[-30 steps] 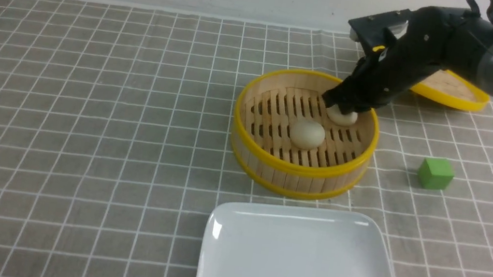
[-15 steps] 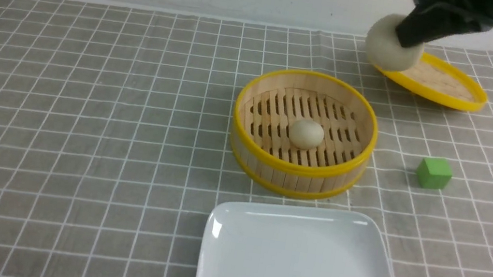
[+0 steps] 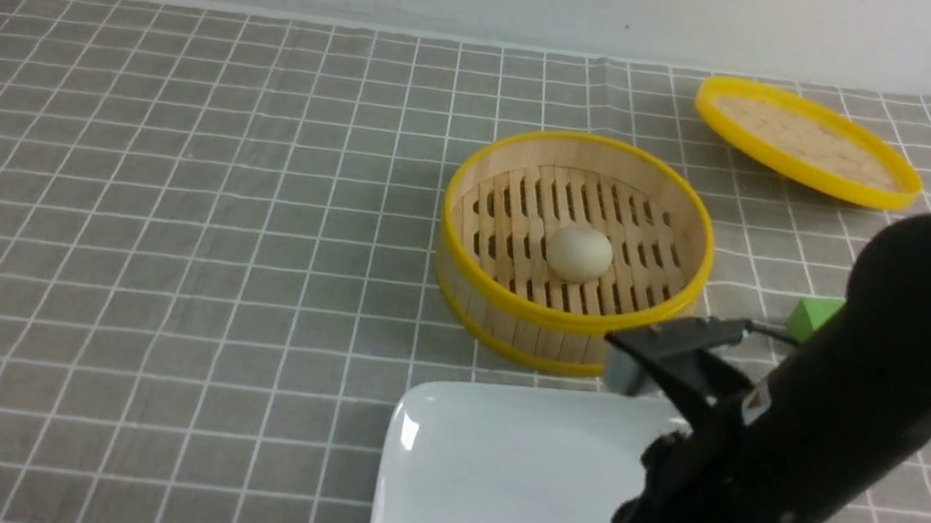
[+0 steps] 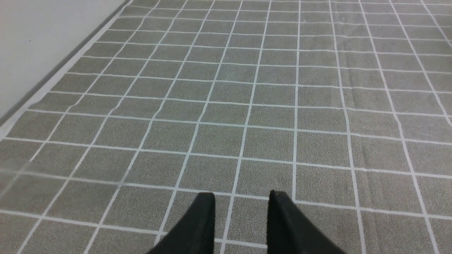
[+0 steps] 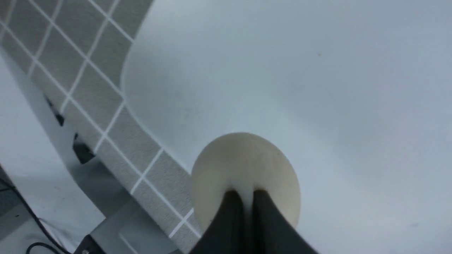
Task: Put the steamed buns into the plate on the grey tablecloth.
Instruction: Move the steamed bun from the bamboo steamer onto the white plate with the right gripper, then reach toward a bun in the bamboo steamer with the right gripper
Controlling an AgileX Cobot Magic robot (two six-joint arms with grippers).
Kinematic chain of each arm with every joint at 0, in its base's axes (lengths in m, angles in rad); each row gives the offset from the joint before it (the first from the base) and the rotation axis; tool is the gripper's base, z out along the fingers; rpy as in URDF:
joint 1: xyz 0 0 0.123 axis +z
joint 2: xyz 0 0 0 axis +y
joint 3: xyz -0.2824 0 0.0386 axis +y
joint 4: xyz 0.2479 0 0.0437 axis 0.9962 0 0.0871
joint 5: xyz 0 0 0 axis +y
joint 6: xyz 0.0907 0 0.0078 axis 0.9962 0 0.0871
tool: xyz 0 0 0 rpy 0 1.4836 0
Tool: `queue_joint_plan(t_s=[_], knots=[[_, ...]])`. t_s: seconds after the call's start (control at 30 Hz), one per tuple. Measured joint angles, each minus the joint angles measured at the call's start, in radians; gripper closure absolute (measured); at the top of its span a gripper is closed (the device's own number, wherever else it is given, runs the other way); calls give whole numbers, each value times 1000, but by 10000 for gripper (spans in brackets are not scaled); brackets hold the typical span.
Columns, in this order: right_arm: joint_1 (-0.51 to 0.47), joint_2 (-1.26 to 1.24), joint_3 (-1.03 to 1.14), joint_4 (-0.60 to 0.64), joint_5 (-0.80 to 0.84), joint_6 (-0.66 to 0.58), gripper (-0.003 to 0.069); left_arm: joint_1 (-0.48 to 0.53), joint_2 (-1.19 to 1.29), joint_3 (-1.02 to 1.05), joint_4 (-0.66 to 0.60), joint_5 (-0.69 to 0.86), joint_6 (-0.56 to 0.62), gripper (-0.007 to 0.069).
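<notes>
The right arm enters from the right side of the front view and slants down toward the near part of one white plate, its wrist covering part of the plate's right side. At its end, the right gripper is closed on one steamed bun, pinched between two dark fingertips and held over the plate; whether the bun touches the plate cannot be told. The left gripper stands open over the grey tablecloth, its two dark fingers apart with bare cloth visible between them. Beyond the plate lies one round bamboo basket with yellow rims, containing one second bun, which rests on the slatted floor near its middle. The buns thus number two: one gripped, one in the basket. One green cube, partly hidden by the right arm, sits on the cloth to the right of the basket. Farthest away, behind and to the right of the basket, is one yellow-rimmed lid.
</notes>
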Motion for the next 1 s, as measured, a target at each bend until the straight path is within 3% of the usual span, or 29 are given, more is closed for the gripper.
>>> queue_joint_plan(t_s=[0.3, 0.5, 0.77, 1.0], knots=[[5, 170, 11, 7, -235, 0, 613, 0, 0, 0, 0, 0, 0, 384], [5, 178, -3, -51, -307, 0, 470, 0, 0, 0, 1, 0, 0, 384], [5, 140, -100, -212, -229, 106, 216, 0, 0, 0, 6, 0, 0, 384], [5, 105, -307, -339, -19, 212, 152, 0, 0, 0, 8, 0, 0, 384]])
